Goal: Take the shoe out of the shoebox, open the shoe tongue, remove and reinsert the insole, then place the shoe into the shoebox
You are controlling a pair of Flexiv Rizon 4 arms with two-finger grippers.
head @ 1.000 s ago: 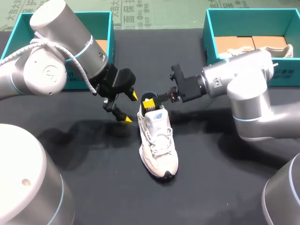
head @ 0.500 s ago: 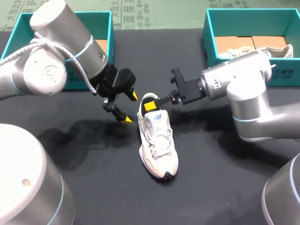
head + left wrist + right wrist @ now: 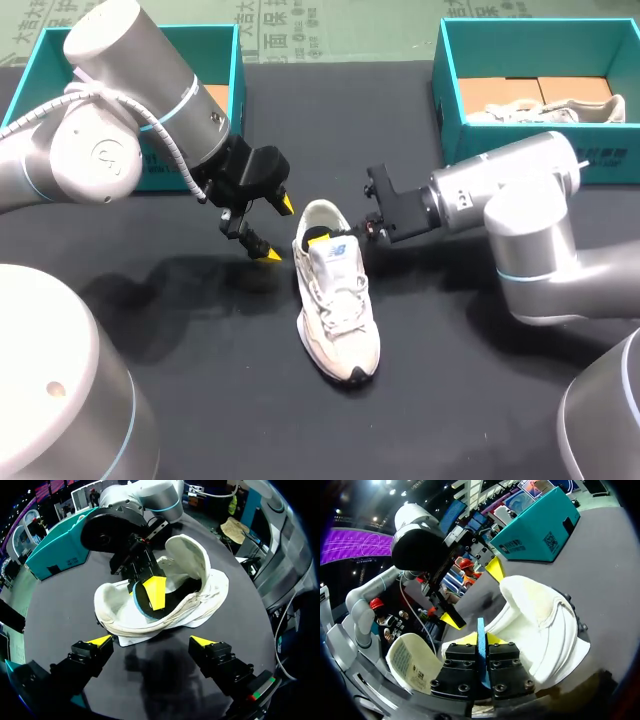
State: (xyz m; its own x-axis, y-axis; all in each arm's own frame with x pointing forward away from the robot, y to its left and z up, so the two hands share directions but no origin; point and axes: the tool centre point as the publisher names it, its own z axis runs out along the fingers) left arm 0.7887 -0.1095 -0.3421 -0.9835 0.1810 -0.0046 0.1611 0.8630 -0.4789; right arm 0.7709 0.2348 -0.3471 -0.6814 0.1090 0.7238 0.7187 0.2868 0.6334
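Since 1 s ago R gripper [image 3: 320, 240] sank lower into heel opening of shoe [image 3: 336, 300]; L arm same spot. R fingers pinched insole [image 3: 481, 635] edge-on, inside shoe. L gripper [image 3: 277, 230] spread wide, hung just beside heel, no contact. Shoe sat upright on black table [image 3: 200, 400], toe toward robot, well apart from teal shoebox [image 3: 447, 95].

1. This is a robot-manipulation lab bench: the left arm [image 3: 130, 90] and the right arm [image 3: 520, 190], both pale grey and jointed, reach over one table [image 3: 450, 400].
2. The table has a plain black work surface.
3. The staged props are a teal left shoebox [image 3: 236, 70], a matching right shoebox [image 3: 540, 33] and a white shoe [image 3: 335, 300].
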